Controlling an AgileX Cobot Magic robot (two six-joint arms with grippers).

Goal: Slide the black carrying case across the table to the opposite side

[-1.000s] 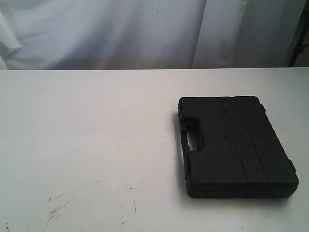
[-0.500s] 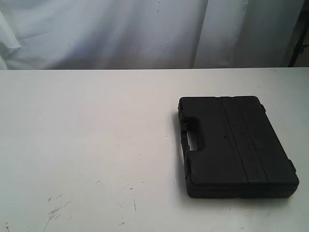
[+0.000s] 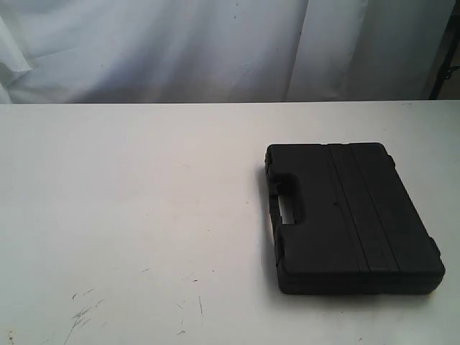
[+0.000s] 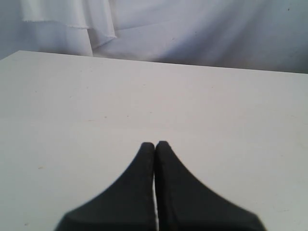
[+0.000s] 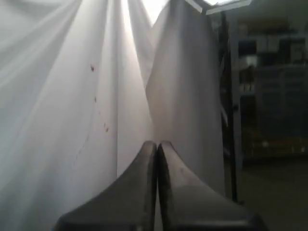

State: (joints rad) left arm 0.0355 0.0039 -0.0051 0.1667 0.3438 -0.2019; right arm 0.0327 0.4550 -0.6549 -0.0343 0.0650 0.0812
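- Setting: a robotics lab or test bay
- White cloth backdrop (image 3: 180,50) hangs behind a plain white table (image 3: 129,180) bearing scuff marks (image 3: 83,313)
- Dim storage shelves (image 5: 272,96) stand beyond the cloth's edge

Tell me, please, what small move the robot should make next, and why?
Probably bring the right end effector down beside the right edge of the black case. In the exterior view the case lies untouched on the right half of the table, with room to its left, while that end effector, shut, faces only the curtain.
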